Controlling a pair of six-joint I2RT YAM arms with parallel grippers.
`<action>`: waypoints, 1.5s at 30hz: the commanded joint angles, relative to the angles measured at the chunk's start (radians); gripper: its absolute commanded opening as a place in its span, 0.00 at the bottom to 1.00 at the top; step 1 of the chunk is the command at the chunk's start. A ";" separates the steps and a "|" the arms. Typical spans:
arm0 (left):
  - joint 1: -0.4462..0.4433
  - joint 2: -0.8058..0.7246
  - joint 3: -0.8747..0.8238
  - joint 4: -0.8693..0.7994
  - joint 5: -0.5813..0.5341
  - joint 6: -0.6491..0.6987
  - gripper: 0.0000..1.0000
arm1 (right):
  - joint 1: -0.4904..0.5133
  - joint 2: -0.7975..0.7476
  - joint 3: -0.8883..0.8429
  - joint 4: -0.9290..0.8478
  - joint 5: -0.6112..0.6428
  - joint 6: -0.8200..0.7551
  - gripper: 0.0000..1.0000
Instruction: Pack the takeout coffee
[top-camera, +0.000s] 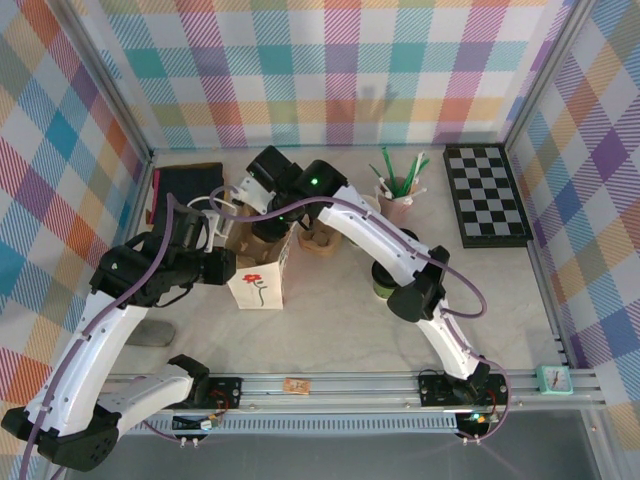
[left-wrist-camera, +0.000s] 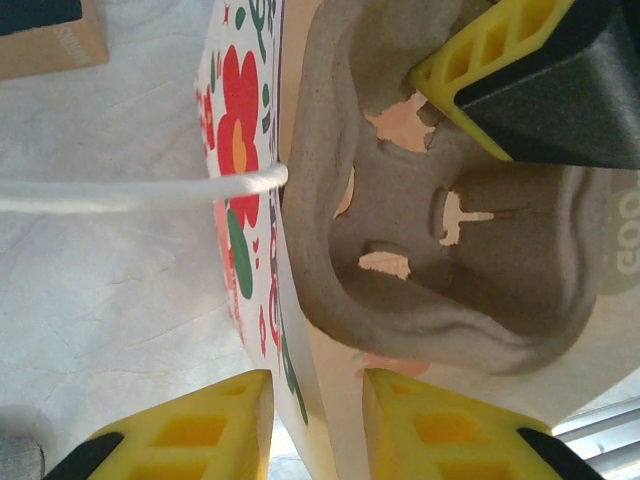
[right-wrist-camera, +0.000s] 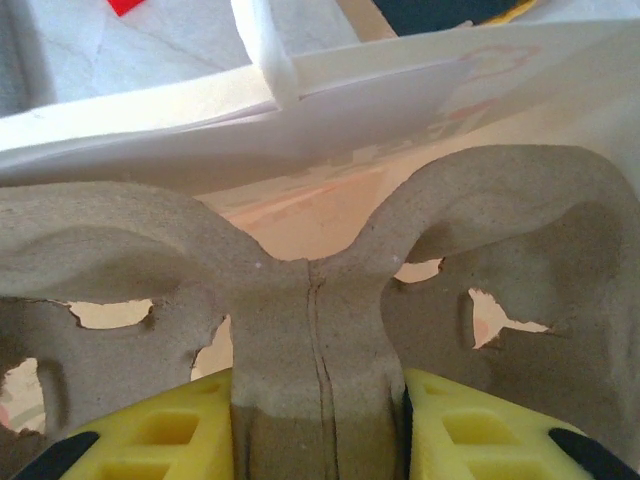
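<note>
My right gripper (right-wrist-camera: 318, 400) is clamped on the carrier's (right-wrist-camera: 310, 300) middle rib at the bag's (top-camera: 257, 285) mouth. My left gripper (left-wrist-camera: 318, 392), part open, straddles the bag's wall. The coffee (top-camera: 382, 283) stands upright to the right of the bag, under my right arm, which is the nearer one.

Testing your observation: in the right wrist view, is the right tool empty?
No, the right tool clamps the central ridge of the cup carrier between its yellow fingers.

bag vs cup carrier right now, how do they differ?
The bag is white paper printed with red flowers; the carrier is plain grey-brown moulded pulp. The right gripper clamps the carrier's centre ridge; the left gripper only straddles the bag's wall, jaws apart. Shared: both are paper goods, meeting at the bag's mouth.
</note>
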 joint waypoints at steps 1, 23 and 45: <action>-0.013 -0.006 0.008 -0.005 -0.019 0.016 0.33 | 0.003 -0.018 -0.055 0.026 0.037 -0.048 0.35; -0.001 -0.014 0.033 0.021 -0.148 0.009 0.56 | 0.044 -0.025 -0.122 0.068 0.064 -0.170 0.36; 0.080 0.047 -0.032 0.126 -0.050 0.026 0.43 | 0.055 -0.062 -0.191 0.057 0.024 -0.166 0.35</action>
